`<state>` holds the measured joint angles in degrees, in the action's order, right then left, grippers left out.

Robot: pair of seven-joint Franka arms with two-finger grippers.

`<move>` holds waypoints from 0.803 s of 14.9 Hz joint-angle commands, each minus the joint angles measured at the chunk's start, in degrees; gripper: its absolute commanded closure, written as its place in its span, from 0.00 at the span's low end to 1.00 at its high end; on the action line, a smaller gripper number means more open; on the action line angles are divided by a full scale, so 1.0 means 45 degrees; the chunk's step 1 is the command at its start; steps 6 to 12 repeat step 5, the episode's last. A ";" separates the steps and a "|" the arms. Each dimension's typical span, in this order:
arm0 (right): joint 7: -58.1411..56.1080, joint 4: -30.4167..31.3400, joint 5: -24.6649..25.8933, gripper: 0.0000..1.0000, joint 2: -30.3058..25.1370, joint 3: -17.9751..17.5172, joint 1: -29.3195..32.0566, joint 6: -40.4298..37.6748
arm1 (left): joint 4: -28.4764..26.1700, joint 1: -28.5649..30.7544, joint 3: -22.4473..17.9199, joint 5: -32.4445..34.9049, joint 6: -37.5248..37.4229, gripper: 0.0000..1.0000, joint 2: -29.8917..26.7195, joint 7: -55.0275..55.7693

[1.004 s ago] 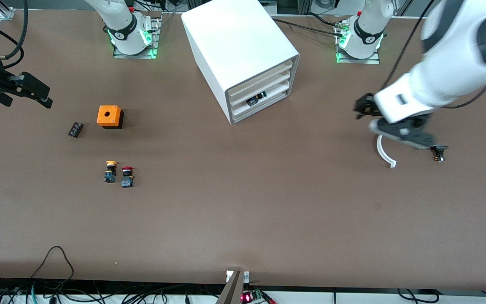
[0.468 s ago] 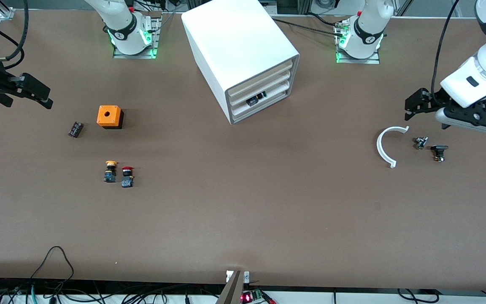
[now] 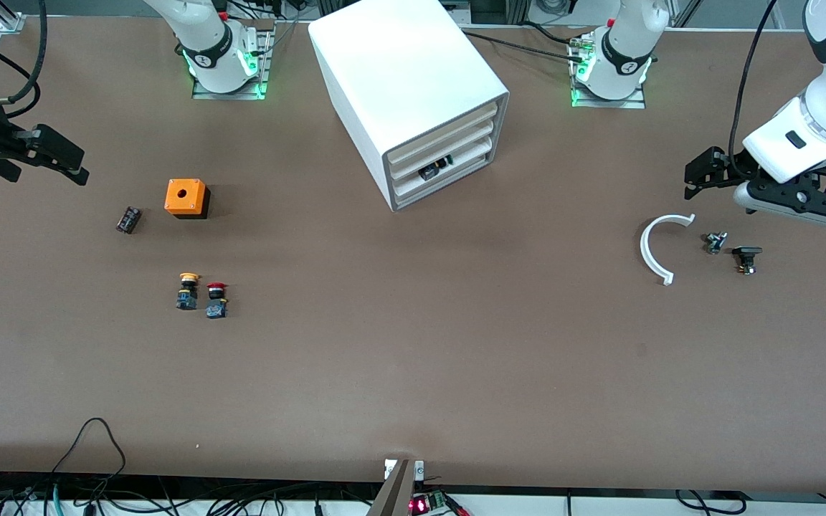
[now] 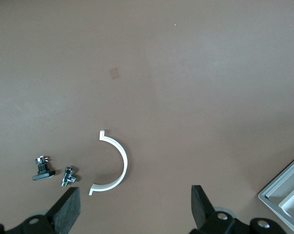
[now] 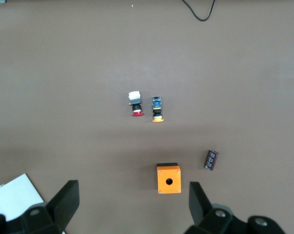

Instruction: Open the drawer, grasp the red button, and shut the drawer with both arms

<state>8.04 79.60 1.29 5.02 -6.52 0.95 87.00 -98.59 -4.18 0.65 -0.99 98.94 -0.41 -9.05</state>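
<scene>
drawer (image 3: 449, 164) shut in cabinet (image 3: 413, 93). red button (image 3: 216, 299) on tabletop (image 3: 413, 358), beside yellow button (image 3: 188, 289), toward right arm's end. left gripper (image 3: 764, 193) over white arc (image 3: 657, 251), fingers (image 4: 66, 212) released. right gripper (image 3: 40, 154) waiting, fingers (image 5: 64, 200) released.

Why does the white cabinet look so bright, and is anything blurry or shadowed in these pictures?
Front view: the cabinet top is washed out by glare; the orange box casts a short dark shadow; green lights glow at both arm bases; nothing looks smeared. Left wrist view: even light, crisp white curved piece. Right wrist view: the red button is sharp, with faint shadow.
</scene>
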 commanded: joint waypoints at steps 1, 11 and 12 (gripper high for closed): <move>0.0029 0.0163 0.0026 0.00 -0.0099 -0.0095 0.0141 0.0140 | 0.0073 -0.0105 -0.0145 -0.0189 -0.0267 0.00 -0.0182 -0.0137; 0.0029 0.0163 0.0026 0.00 -0.0099 -0.0095 0.0141 0.0140 | 0.0111 -0.0105 -0.0126 -0.0189 -0.0500 0.00 -0.0182 -0.0138; 0.0029 0.0163 0.0026 0.00 -0.0099 -0.0095 0.0141 0.0140 | 0.0111 -0.0105 -0.0126 -0.0189 -0.0500 0.00 -0.0182 -0.0138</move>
